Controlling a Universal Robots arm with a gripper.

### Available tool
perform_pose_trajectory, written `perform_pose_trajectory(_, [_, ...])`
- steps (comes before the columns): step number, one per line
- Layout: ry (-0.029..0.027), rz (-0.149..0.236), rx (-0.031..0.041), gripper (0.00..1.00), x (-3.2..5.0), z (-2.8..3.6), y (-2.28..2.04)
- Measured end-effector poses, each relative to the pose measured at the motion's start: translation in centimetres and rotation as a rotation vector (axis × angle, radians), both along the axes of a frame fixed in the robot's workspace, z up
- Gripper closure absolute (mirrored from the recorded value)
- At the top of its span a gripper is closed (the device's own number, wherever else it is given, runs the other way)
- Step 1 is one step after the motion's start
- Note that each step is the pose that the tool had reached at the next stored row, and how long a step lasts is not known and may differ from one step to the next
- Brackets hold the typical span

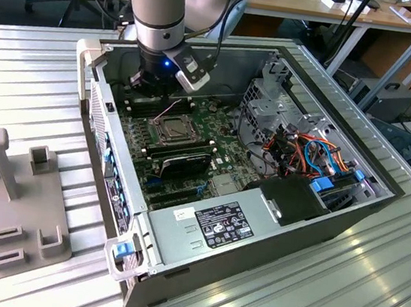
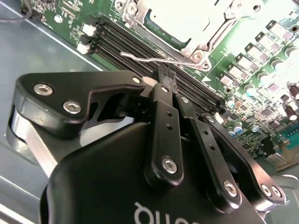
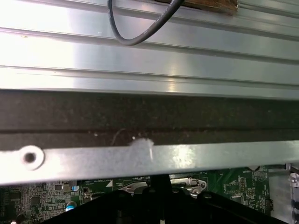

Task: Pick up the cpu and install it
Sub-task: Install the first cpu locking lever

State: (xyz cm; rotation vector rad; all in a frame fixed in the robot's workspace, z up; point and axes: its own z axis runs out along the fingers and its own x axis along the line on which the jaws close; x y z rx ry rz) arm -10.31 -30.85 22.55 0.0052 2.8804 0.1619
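The arm reaches down into the open case (image 1: 274, 208), which lies on its side on the ribbed metal desk (image 1: 33, 78) so that the board (image 1: 224, 129) faces up and can be worked from above. The hand (image 2: 163, 77) hangs low over the far end of the board, just past the memory slots (image 2: 140, 46) that run beside the socket (image 1: 172, 128). In the second wrist view its fingers (image 2: 161, 112) are drawn together with the tips closed; they seem to hold nothing, though I cannot rule out something thin pinched at the very tips. The cpu (image 2: 175, 21) appears, as far as I can judge, to sit already in the socket, a pale flat square inside the metal frame (image 2: 203, 35); the glare there makes this uncertain. A thin wire lever (image 2: 149, 58) stands raised from the frame's corner, reaching out over the slots, close to the fingertips, which probably explains why the hand is held so low and narrow here. Room is tight: the case's far wall (image 3: 140, 156) stands just beside the hand in the first wrist view, and the left wall (image 1: 105, 140) is near in the exterior view. To the right the board is open as far as the drive cage (image 1: 272, 109). On the desk to the left of the case stands a grey fixture (image 1: 10, 196), well apart.
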Motion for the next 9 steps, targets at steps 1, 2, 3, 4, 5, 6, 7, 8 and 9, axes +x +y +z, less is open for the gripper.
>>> perform_pose_trajectory(1, [-0.0001, 0.0, 0.0, 0.89, 0.0, 0.0, 0.0])
perform_pose_trajectory(2, [-0.0002, 0.0, 0.0, 0.89, 0.01, -0.01, 0.0])
perform_pose_trajectory(3, [-0.0001, -0.001, 0.0, 0.89, 0.01, 0.0, 0.0])
perform_pose_trajectory(4, [-0.0001, -0.001, 0.0, 0.89, 0.01, 0.0, 0.0])
perform_pose_trajectory(5, [-0.0001, -0.001, 0.0, 0.89, 0.01, 0.0, 0.0])
perform_pose_trajectory(6, [-0.0001, -0.001, 0.0, 0.89, 0.06, -0.01, 0.01])
perform_pose_trajectory(7, [-0.0002, -0.001, 0.0001, 0.89, 0.08, -0.03, 0.01])
perform_pose_trajectory(8, [0.0, -0.001, -0.0001, 0.89, 0.14, -0.07, 0.01])
perform_pose_trajectory(9, [0.0, -0.001, -0.0001, 0.89, 0.16, -0.1, 0.0])
